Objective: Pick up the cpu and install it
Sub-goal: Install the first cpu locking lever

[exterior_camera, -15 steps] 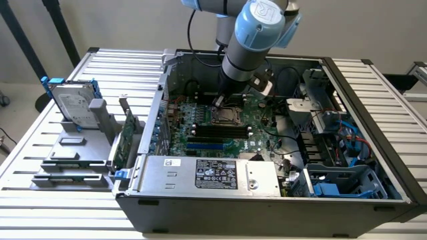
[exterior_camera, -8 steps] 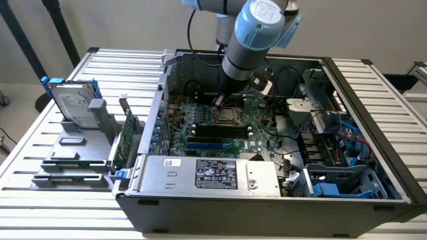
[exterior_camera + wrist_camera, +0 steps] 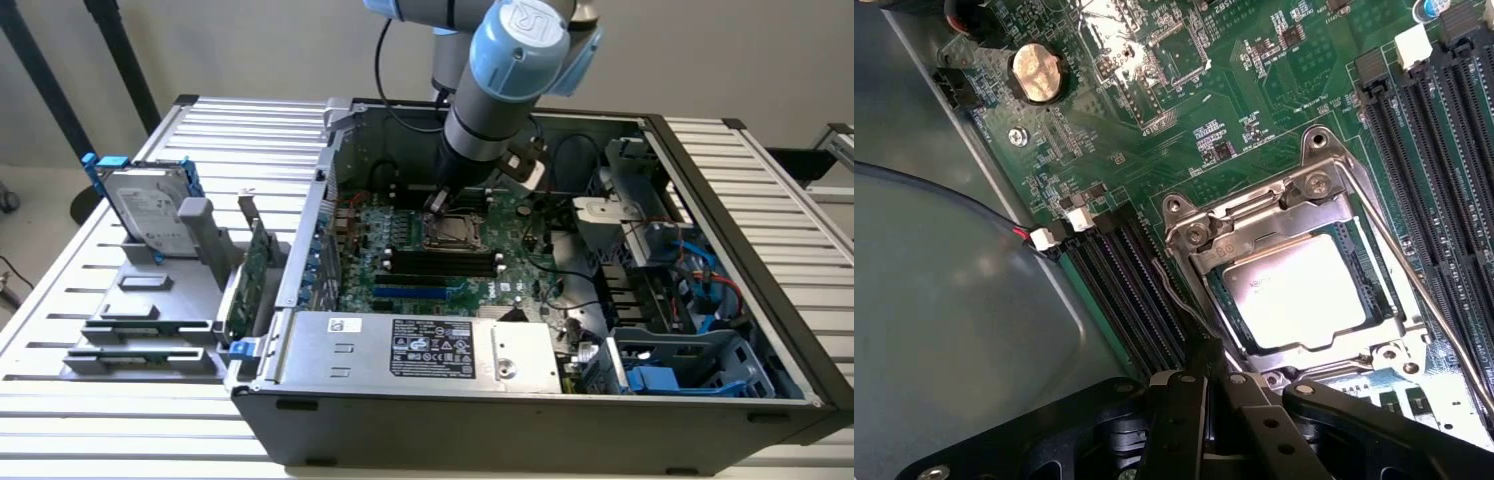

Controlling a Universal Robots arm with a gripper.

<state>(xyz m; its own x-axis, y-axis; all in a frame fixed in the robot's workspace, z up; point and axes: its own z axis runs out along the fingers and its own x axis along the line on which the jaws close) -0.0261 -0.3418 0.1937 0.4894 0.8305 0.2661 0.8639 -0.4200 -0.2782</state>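
Well, the arm is reaching down into the open computer case (image 3: pixel 747 300), its gripper (image 3: pixel 438 207) hanging low over the motherboard (image 3: pixel 400 255), just beside the CPU socket (image 3: pixel 451 232). Through the wrist view the cpu (image 3: pixel 1309 298) is plain to see — a bright silver square lying flat inside the socket (image 3: pixel 1294 290), framed by the metal bracket around it. The dark fingers (image 3: pixel 1194 400) sit together at the near edge of the socket with nothing between them, so the claw looks closed and empty, apart from the chip rather than holding it.

By my reckoning the main part is done: the chip is in its seat and looks level. What I can't make out is whether the retention frame is fully clamped; a thin lever wire (image 3: pixel 1424 290) runs along one side of the socket, and its latch end isn't clear

Off on the exterior view's left, a hard drive (image 3: pixel 144 210) and a green circuit card (image 3: pixel 247 280) stand in their holders on the table (image 3: pixel 80 300) — untouched
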